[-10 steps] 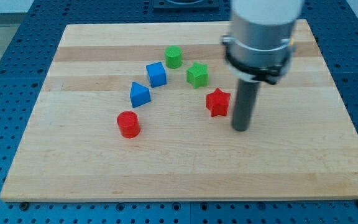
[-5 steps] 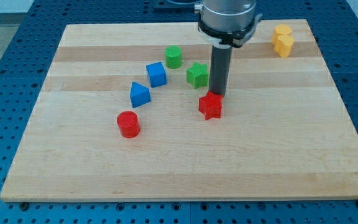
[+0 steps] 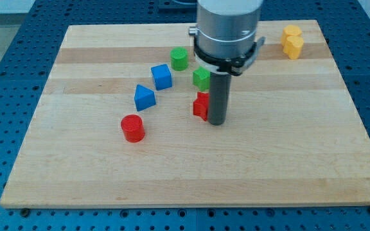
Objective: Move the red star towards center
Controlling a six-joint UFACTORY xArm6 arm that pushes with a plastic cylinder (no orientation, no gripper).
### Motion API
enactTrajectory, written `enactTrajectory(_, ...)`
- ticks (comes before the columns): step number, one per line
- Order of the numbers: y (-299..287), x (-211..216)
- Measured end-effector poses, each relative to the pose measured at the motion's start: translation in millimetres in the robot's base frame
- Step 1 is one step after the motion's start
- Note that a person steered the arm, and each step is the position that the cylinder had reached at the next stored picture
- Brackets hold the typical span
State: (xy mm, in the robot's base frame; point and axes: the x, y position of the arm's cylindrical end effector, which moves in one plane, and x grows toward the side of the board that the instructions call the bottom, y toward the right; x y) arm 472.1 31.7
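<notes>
The red star (image 3: pixel 201 106) lies near the middle of the wooden board (image 3: pixel 76 160), partly hidden by my rod. My tip (image 3: pixel 217 122) rests on the board touching the star's right side. A green star (image 3: pixel 201 78) sits just above the red star, partly hidden by the arm's body.
A green cylinder (image 3: pixel 179 58), a blue cube (image 3: pixel 162 76), a blue wedge-like block (image 3: pixel 144 97) and a red cylinder (image 3: pixel 133 128) run in a curve down the view's left of the star. Two yellow blocks (image 3: pixel 292 41) sit at the top right corner.
My tip swung from the star's right to behind it, then back to its right side. The red star slid left.
</notes>
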Motion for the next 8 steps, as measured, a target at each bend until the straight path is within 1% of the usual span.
enactTrajectory(4,-47,-36)
enactTrajectory(5,-23,4)
enactTrajectory(6,-12,29)
enactTrajectory(7,-15,16)
enactTrajectory(8,-16,-17)
